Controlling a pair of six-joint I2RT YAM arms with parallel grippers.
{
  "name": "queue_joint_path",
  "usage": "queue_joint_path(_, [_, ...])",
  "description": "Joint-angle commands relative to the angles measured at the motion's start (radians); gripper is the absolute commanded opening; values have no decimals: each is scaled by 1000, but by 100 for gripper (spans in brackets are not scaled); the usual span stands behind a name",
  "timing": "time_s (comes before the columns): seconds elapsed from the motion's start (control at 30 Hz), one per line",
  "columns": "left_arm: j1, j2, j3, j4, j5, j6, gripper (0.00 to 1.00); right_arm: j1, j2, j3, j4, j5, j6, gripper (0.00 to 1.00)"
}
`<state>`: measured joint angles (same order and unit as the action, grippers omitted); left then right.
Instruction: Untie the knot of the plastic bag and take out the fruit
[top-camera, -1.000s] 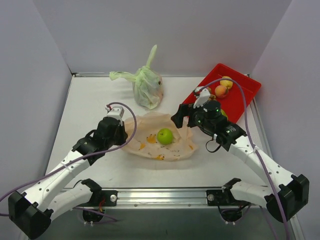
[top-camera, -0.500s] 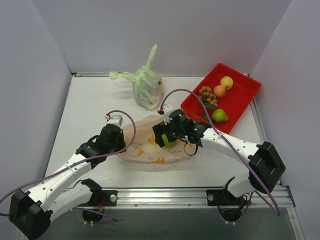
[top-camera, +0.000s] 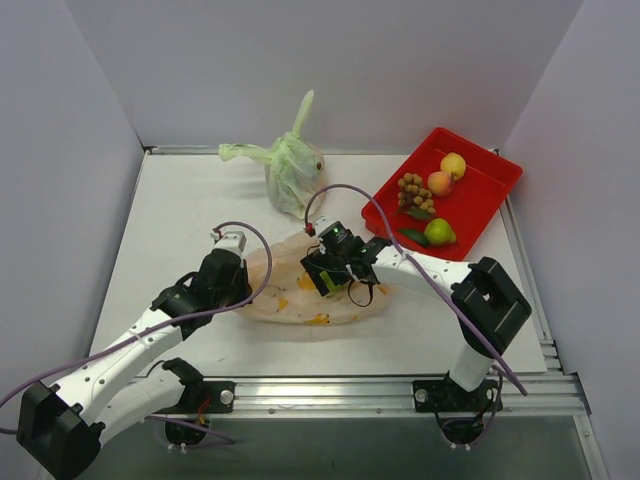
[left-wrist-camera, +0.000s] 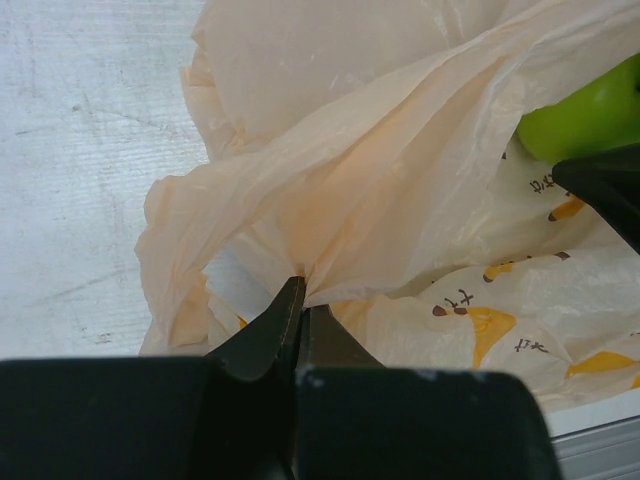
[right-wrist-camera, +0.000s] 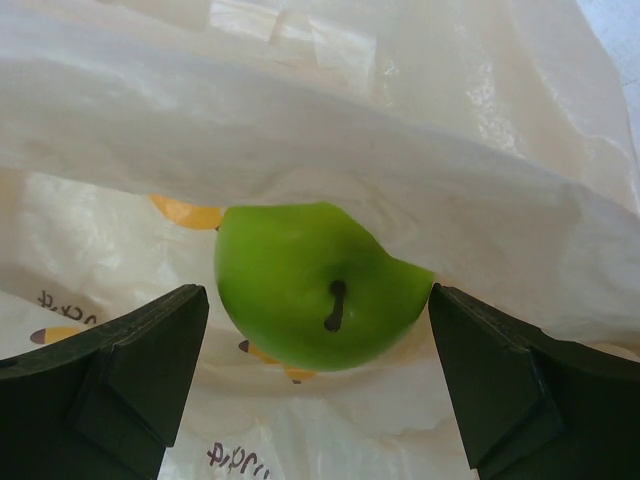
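The pale orange plastic bag (top-camera: 285, 290) lies open and flat in the middle of the table. Its knot does not show. My left gripper (top-camera: 243, 290) is shut on a pinch of the bag's left edge (left-wrist-camera: 300, 275). A green apple (right-wrist-camera: 315, 285) lies inside the bag's mouth, partly under a fold of plastic. My right gripper (top-camera: 330, 280) is open with its fingers (right-wrist-camera: 130, 375) on either side of the apple, not closed on it. In the top view the apple (top-camera: 334, 284) is mostly hidden under that gripper.
A red tray (top-camera: 480, 200) at the back right holds a yellowish fruit (top-camera: 453, 164), a peach (top-camera: 440, 183), a cluster of brown balls (top-camera: 412, 189) and a green fruit (top-camera: 437, 231). A tied green bag (top-camera: 294, 170) stands behind the orange bag.
My right gripper has swung from beside the red tray leftward over the orange bag and come down around the green apple. My left gripper has kept its hold on the bag's edge.
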<state>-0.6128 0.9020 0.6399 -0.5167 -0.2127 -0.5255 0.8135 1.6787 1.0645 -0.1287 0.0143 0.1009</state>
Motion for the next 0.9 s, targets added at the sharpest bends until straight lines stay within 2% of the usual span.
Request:
queue_joint_path(0.0, [-1,-9,12,47,-1,22,0,13,22,49,-37,62,-35,96])
queue_joint_path(0.1, [1,-5,17,46,-1,38,0,21,35,61,-25,26,-47,90])
queue_joint_path(0.2, [1,-3,27,44,1,62,0,24,15,63,-15,-5,-52,75])
queue_joint_path(0.23, [1,-3,30,43,-2,76,0,27,-3,63,-8,-7,-52,61])
queue_joint_path(0.3, [1,-5,40,41,-13,91,0,32,-30,51,4,-42,-53,42])
queue_joint_path(0.33, [1,-5,43,41,-20,105,0,32,-54,49,9,-50,-53,28])
queue_joint_path(0.37, [1,-3,43,43,-42,113,0,30,-69,48,8,-71,-55,23])
queue_joint_path(0.43, [1,0,46,43,-62,131,0,33,-124,45,8,-100,-58,19])
queue_joint_path(0.6, [1,-8,17,56,-129,137,0,32,-285,49,3,-175,-79,18])
queue_joint_path(0.7, [7,-12,9,60,-139,128,0,18,-352,55,-3,-116,-90,18])
queue_joint_path(0.83, [33,-21,14,61,-131,133,0,-104,-422,58,-2,20,-63,21])
queue_joint_path(0.87, [39,-21,12,61,-125,134,0,-179,-422,60,-5,51,-52,21])
